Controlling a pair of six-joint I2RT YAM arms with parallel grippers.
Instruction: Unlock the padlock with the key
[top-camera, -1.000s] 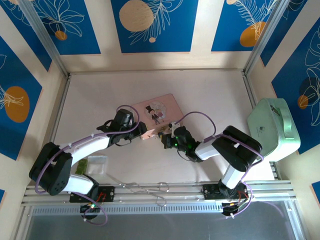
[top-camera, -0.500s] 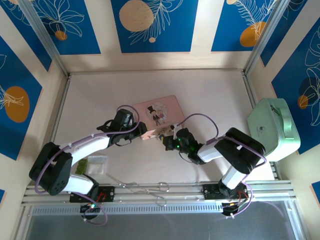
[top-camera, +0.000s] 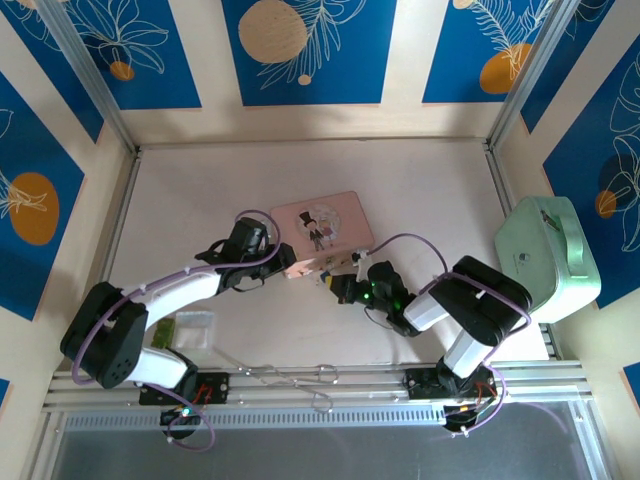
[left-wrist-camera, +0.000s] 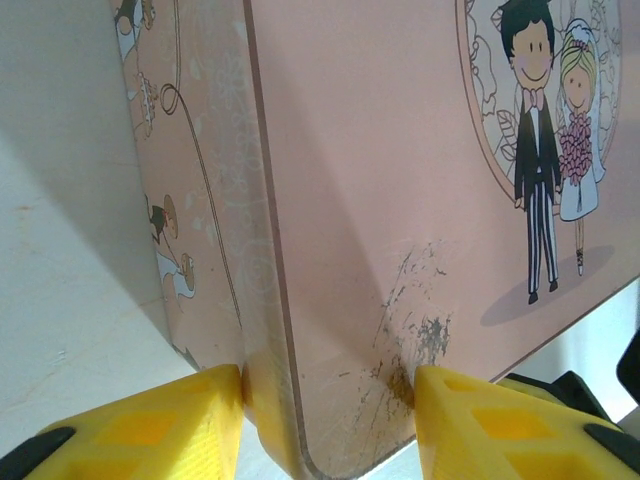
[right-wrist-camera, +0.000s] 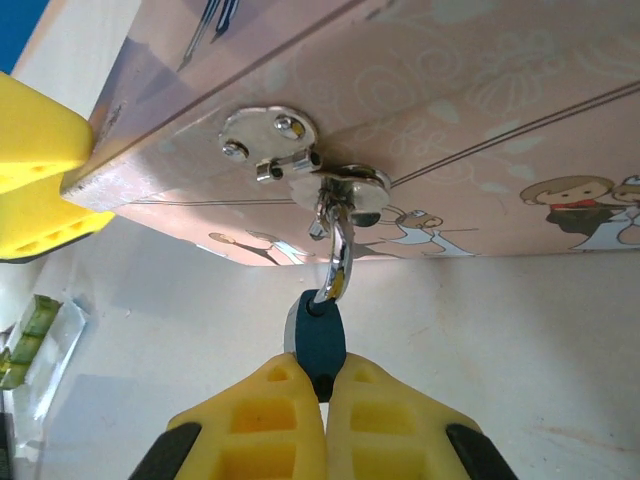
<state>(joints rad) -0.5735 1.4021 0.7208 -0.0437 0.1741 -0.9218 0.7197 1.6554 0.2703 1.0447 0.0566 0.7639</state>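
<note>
Padlock (right-wrist-camera: 320, 335): probably light, rigid, slippery, best gripped on its flat body. It hangs at 6 o'clock below the hasp (right-wrist-camera: 268, 135) of the pink box (right-wrist-camera: 420, 120). The right tool (right-wrist-camera: 325, 385) pinches its body; the left tool (left-wrist-camera: 330, 398) clamps the box corner.

1. No lettering, number or brand can be read anywhere in these views.
2. The pink box (top-camera: 318, 225) bears drawings alone: a cartoon bride and groom inside a round frame on its lid, and small figures along its side walls. No words go with them.
3. The green case (top-camera: 548, 255) at the right has a small dark mark (top-camera: 520, 260) on its lid, too small to read.
</note>
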